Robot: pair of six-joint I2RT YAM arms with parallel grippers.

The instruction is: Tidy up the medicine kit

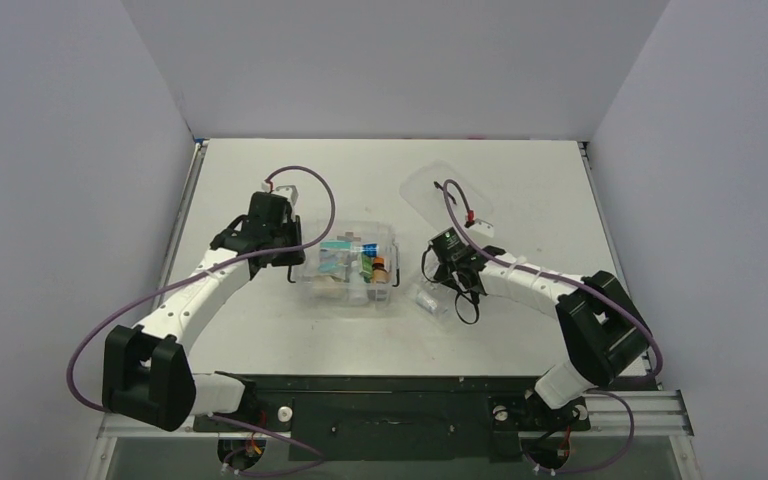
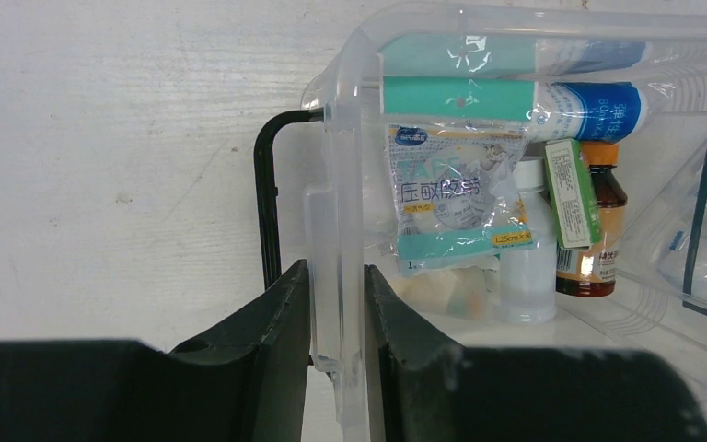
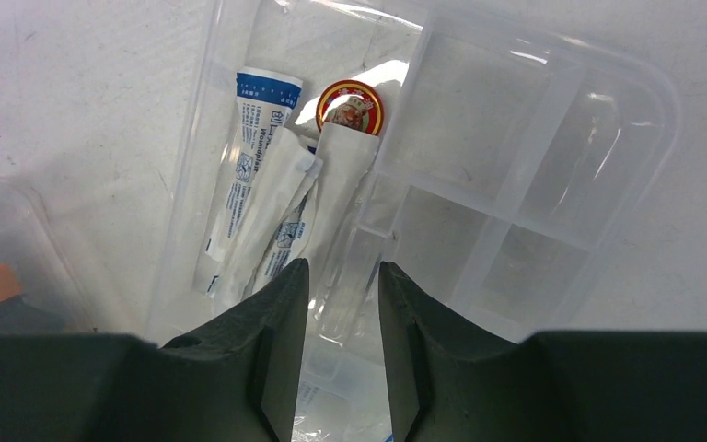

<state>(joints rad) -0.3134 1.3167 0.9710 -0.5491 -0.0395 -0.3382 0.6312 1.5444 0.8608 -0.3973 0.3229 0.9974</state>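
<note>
The left pincer [image 2: 336, 295] is pinching a side wall of the medicine kit [image 2: 341, 184], its two black fingers pressing the clear plastic from either side, with a black clip [image 2: 267, 203] just to the left of the grip. Past the fingers a bandage packet [image 2: 451, 198] is showing through the wall, and farther in a white bottle [image 2: 529, 267] and a brown bottle [image 2: 598, 221] are sitting next to each other. From this pincer the kit is stretching ahead and to the right, its long axis running across the table [image 1: 540, 200] toward the other arm. The left arm is therefore the nearer one and, in my judgement, is steadying the box. The right pincer [image 3: 342, 276] is hovering over a shallow clear tray [image 3: 534, 184] just beside the kit's other end. Its fingers are standing slightly apart with clear plastic in the gap, and I cannot tell whether they are nipping anything. Ahead of them, paper sachets [image 3: 276, 203] and a red tin [image 3: 350, 108] are lying in the tray, and the kit's corner is showing to this pincer's left. Beyond this pincer a flat lid [image 1: 440, 190] is lying apart from it, with bare table stretching beyond and to the right.
</note>
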